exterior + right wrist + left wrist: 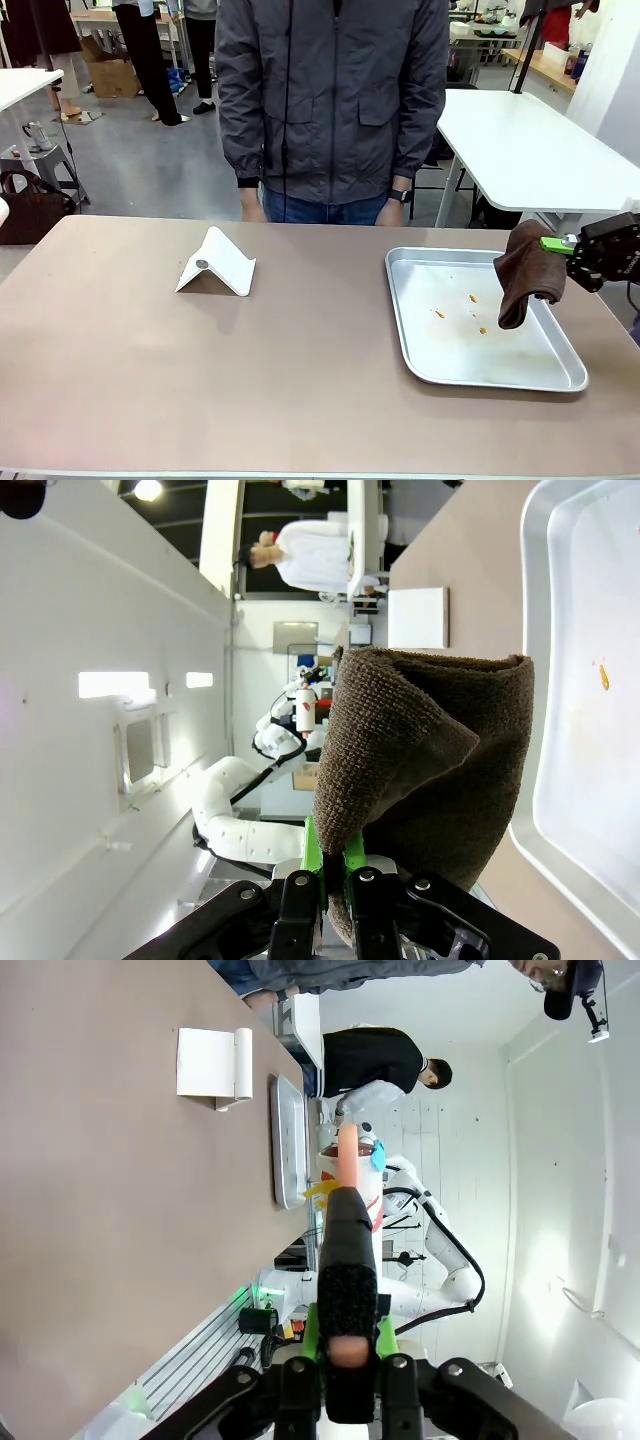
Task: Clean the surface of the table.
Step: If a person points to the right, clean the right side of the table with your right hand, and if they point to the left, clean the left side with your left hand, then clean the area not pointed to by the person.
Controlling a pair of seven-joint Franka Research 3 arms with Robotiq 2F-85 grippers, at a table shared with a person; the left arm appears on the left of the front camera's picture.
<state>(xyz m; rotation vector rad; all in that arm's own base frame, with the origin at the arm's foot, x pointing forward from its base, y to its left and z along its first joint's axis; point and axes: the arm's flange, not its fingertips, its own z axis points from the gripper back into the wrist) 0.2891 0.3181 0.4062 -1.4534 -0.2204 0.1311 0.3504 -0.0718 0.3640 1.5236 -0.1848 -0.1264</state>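
Observation:
The brownish table (150, 370) spreads across the front view. My right gripper (553, 243) hangs at its right end, shut on a dark brown cloth (528, 275) that droops over the right edge of a silver tray (420, 360). In the right wrist view the folded cloth (430, 760) rises from my right gripper (335, 865), with the tray (600, 780) to the right of it. Small orange crumbs (472, 298) lie in the tray. In the left wrist view my left gripper (347, 1195) is shut, held beside the table (100, 1210) and off its surface.
A white folded stand (215, 265) sits on the table left of centre. A person in a grey jacket (330, 100) stands at the far edge with arms down. A white-topped table (530, 150) stands behind at the right.

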